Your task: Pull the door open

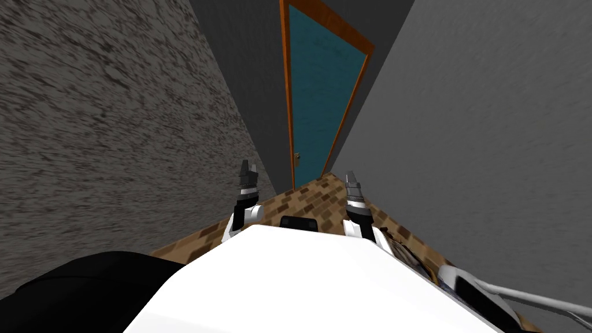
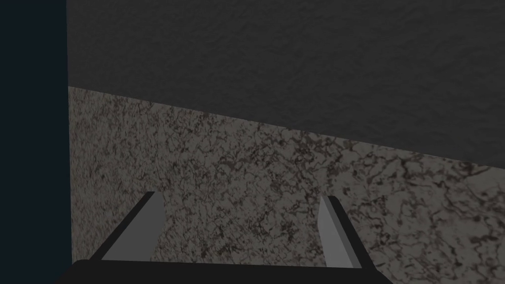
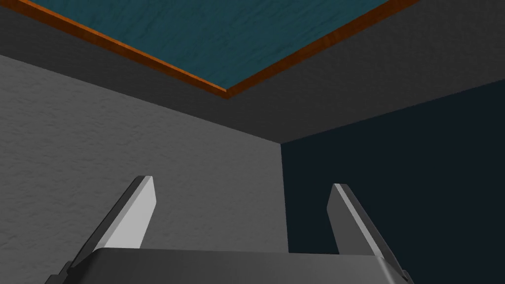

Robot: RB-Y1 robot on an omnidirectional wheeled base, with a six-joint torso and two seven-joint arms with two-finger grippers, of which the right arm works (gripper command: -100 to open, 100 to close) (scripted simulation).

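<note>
**Door's at the far end of the hallway, both end effectors wide and empty**

So I'm standing in a narrow corridor. The teal door (image 1: 317,98) is straight ahead at the far end, sitting inside an orange-brown frame (image 1: 285,87). There's a small handle (image 1: 297,156) on its left edge, near the bottom of what I can see of the door. It's well apart from both arms, and nothing is touching it.

The left end effector (image 1: 248,169) is held up in front of me, close to the speckled grey-brown wall (image 1: 115,115) on that side. In the left wrist view its two fingers (image 2: 145,227) stand wide apart with nothing between them.

The right end effector (image 1: 350,178) is up at about the same level, next to the plain grey wall (image 1: 480,127). Its fingers (image 3: 133,217) are spread wide too and hold nothing. The right wrist view looks toward a corner of the door and its frame.

A brown tiled floor (image 1: 312,199) runs from me up to the door.
</note>
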